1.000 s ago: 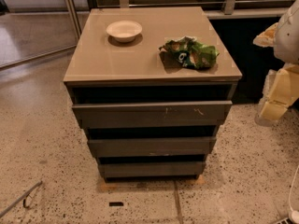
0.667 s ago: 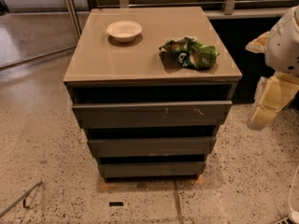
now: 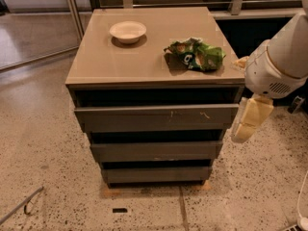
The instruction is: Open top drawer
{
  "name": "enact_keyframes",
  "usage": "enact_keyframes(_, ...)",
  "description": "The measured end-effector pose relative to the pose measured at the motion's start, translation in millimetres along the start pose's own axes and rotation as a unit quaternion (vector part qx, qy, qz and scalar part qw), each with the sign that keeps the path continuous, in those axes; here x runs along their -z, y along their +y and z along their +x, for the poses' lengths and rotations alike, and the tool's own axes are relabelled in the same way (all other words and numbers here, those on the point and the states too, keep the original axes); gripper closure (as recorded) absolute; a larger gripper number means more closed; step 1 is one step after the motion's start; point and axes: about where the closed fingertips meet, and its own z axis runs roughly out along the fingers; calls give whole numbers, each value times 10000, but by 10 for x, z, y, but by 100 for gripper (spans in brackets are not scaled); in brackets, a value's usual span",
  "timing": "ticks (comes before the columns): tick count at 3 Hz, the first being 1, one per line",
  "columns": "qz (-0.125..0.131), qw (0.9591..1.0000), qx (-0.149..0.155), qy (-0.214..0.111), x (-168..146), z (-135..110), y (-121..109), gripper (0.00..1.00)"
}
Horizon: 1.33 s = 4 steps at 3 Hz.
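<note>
Bowl point(image 3: 127, 31) on cabinet top point(image 3: 96, 64), far up-left of gripper point(image 3: 248, 124). Top drawer point(image 3: 154, 115) just left of gripper, handleless, with a dark gap above its upper edge. Gripper hangs pointing down by the drawer's right end; its opening: fully open. Risk: slipping off the flat front, or clipping the cabinet corner. Floor point(image 3: 240, 191) in front is open for the pull

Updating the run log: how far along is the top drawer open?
Done: nothing visible. The top drawer is not visibly pulled out from under the cabinet top.
In hand: the end effector hangs at the cabinet's right side, level with the drawer's right end. Whether it touches the drawer cannot be told.
Left: get a hold on the handleless drawer front and pull it out.
</note>
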Motion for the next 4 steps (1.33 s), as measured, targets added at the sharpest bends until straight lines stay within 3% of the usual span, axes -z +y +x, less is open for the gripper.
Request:
enact_keyframes(1, -74, 9999, 136, 33, -462, 23, -19, 0)
enact_keyframes(2, -173, 9993, 138, 304, -986, 143, -38, 0)
enact_keyframes(4, -25, 9992, 304, 243, -1110, 168, -15, 0)
